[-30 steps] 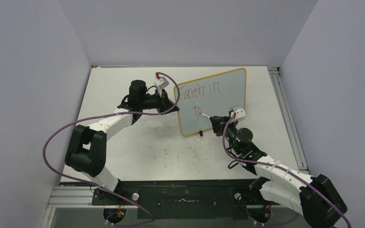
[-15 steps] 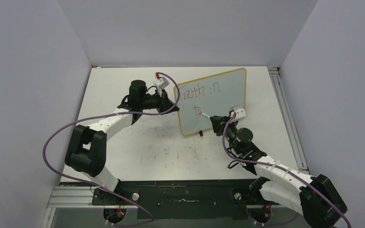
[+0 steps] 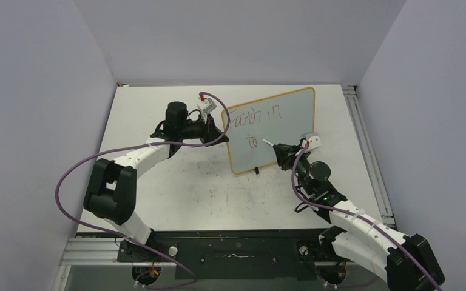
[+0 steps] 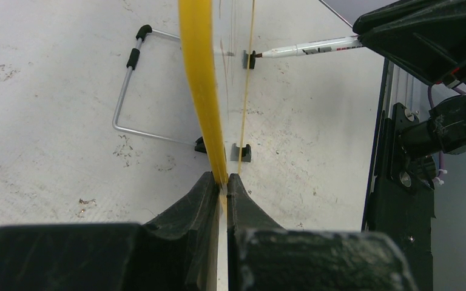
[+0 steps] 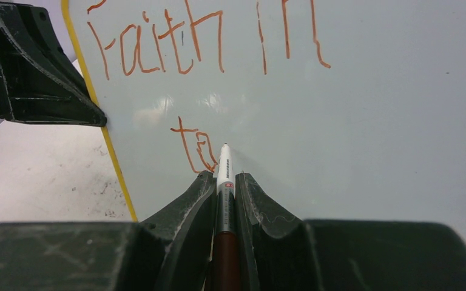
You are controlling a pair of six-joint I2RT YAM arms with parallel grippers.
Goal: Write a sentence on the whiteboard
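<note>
The whiteboard (image 3: 279, 124) stands upright at mid-table, yellow-framed. My left gripper (image 3: 219, 131) is shut on its left edge; in the left wrist view the fingers pinch the yellow frame (image 4: 201, 79) at the left gripper (image 4: 223, 177). The sentence (image 5: 158, 42) reads "Faith in" in reddish-brown, with "to" (image 5: 193, 148) on a second line. My right gripper (image 5: 224, 176) is shut on a white-tipped marker (image 5: 225, 162). The marker's tip is at the board face just right of the "o"; contact cannot be told. From above the marker (image 3: 268, 144) points left from the right gripper (image 3: 277, 151).
A bent wire stand (image 4: 124, 91) props the board from behind. Small black feet (image 3: 256, 170) sit under its lower edge. An aluminium rail (image 3: 364, 145) runs along the table's right side, and grey walls enclose three sides.
The right arm has shifted a little to the right, carrying the marker tip from the "to" to a spot just right of it. The left arm and board have not moved.
</note>
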